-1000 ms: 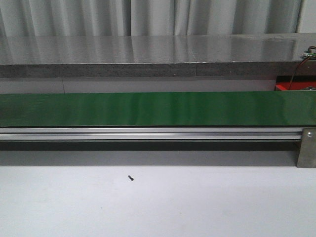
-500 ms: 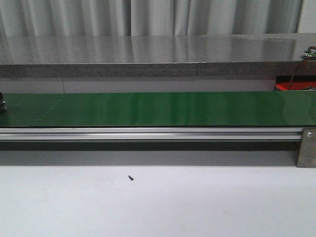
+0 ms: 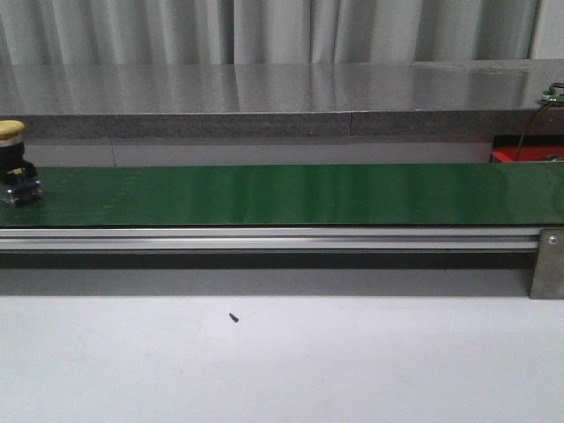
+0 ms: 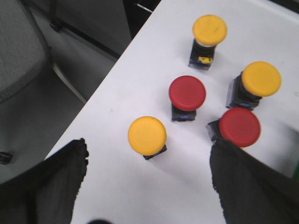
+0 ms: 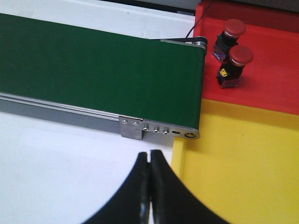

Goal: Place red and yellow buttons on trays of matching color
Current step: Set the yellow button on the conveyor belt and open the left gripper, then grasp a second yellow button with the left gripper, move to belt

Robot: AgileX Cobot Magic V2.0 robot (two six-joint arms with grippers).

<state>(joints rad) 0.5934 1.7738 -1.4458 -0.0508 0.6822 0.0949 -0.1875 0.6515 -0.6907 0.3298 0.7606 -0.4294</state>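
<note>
Front view: a yellow button (image 3: 15, 163) with a rounded mushroom cap on a black blocky base stands upright at the far left end of the green conveyor belt (image 3: 291, 194), partly cut off by the frame edge; there's also a tiny dark speck (image 3: 233, 317) on the white table (image 3: 352, 361) in front of the belt's metal rail. Left wrist view: the left gripper (image 4: 147, 186) is spread wide, hanging over five more buttons standing on the white surface, three yellow-capped ones (image 4: 147, 135) (image 4: 210, 30) (image 4: 261, 79) and two red-capped ones (image 4: 187, 93) (image 4: 239, 127), all with the same dark square bases and not touching the fingers. Right wrist view: the right gripper (image 5: 149, 186) has its fingertips pressed together with nothing between them, sitting near the belt's end by the yellow tray (image 5: 243, 163), which has no buttons on the part in view; two red buttons (image 5: 233, 59) (image 5: 229, 32) sit on the red tray (image 5: 271, 79) just beyond it.
</note>
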